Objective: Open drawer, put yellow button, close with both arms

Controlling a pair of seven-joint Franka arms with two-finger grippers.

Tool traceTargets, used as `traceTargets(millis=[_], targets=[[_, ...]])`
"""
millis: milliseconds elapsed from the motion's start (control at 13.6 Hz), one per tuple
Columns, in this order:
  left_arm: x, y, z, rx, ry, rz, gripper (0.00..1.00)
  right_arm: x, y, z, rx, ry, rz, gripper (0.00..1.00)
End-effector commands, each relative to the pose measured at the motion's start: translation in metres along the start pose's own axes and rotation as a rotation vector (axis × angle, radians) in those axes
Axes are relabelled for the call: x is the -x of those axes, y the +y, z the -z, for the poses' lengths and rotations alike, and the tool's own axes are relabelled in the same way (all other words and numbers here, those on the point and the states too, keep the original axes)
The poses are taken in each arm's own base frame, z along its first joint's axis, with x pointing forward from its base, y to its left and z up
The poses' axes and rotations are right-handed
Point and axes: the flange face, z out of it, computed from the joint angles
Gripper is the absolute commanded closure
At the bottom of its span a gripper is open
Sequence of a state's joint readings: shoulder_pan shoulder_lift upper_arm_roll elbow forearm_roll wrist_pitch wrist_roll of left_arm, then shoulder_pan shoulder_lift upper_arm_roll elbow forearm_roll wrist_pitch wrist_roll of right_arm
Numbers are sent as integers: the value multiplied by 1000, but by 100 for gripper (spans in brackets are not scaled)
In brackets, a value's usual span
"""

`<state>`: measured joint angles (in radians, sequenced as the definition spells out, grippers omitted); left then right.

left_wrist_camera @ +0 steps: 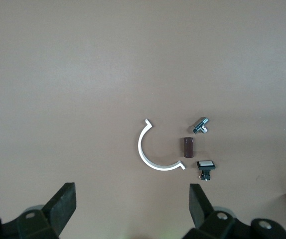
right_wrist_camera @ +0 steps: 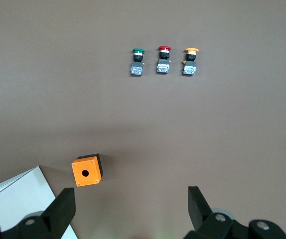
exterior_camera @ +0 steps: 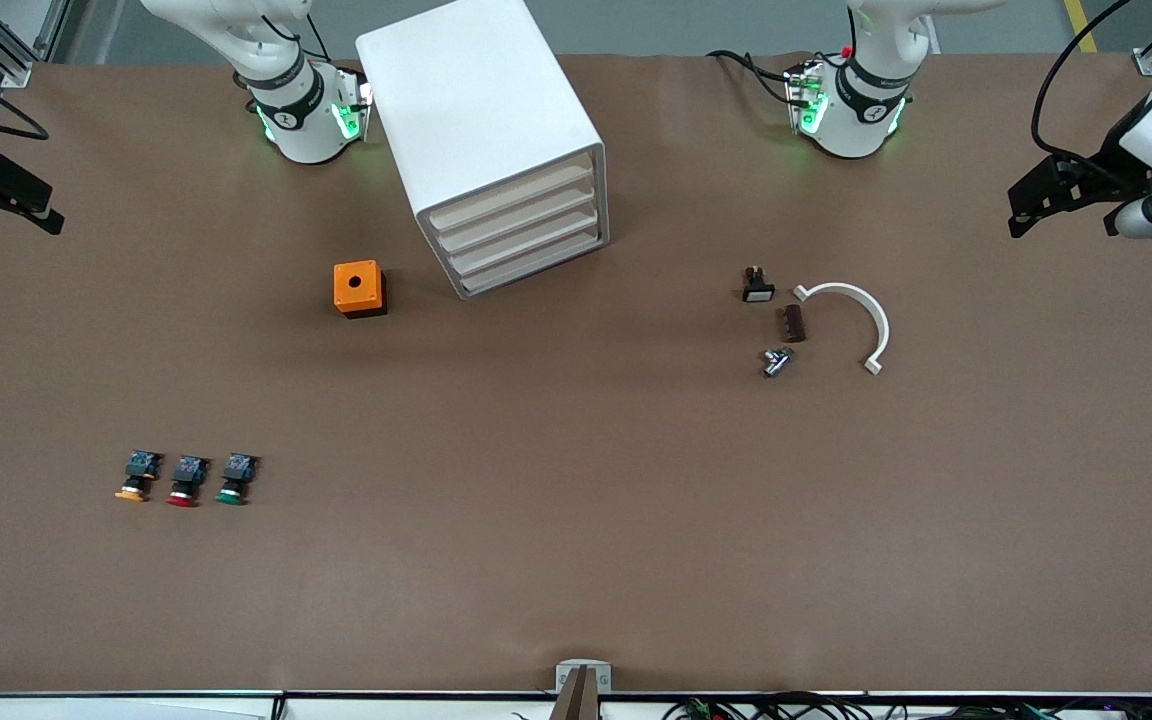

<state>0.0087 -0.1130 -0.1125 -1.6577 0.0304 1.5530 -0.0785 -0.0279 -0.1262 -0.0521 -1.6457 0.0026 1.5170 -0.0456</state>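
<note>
The white cabinet (exterior_camera: pixel 481 110) stands at the table's middle, close to the arm bases, and its corner shows in the right wrist view (right_wrist_camera: pixel 18 199). Its top drawer (exterior_camera: pixel 511 195) is shut, like the three below. The yellow button (exterior_camera: pixel 137 477) lies on its side toward the right arm's end, near the front camera, and also shows in the right wrist view (right_wrist_camera: pixel 190 61). My left gripper (exterior_camera: pixel 1028 208) (left_wrist_camera: pixel 132 206) hangs open and empty over the left arm's end of the table. My right gripper (exterior_camera: pixel 6 215) (right_wrist_camera: pixel 132 209) hangs open and empty over the right arm's end.
A red button (exterior_camera: pixel 185 481) and a green button (exterior_camera: pixel 235 479) lie beside the yellow one. An orange cube with a hole (exterior_camera: pixel 359 288) sits beside the cabinet. A white curved piece (exterior_camera: pixel 851 320), a brown block (exterior_camera: pixel 794 323), a metal part (exterior_camera: pixel 776 361) and a black switch (exterior_camera: pixel 757 286) lie toward the left arm's end.
</note>
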Motion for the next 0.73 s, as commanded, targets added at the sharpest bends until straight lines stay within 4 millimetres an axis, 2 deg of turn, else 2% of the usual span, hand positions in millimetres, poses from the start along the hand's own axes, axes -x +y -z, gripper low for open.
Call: traceTargets(millis=[0,147,367,513,660], targets=[[-1,0,3,-8,11,-14,0,6,-2,2,-11,4,-3,0],[-3,4,2,-5,8,-14,0,6,-2,2,-11,4,-3,0],[-21,14,-32,-8,-64,-31,0,6,-2,1,-11,1,-3,0],[-36,16,-69,-5,-145,-29,0,6,-2,2,-11,3,-3,0],[-42,22,-88,-6,-188,-34,0,6,-2,2,-11,3,-3,0]])
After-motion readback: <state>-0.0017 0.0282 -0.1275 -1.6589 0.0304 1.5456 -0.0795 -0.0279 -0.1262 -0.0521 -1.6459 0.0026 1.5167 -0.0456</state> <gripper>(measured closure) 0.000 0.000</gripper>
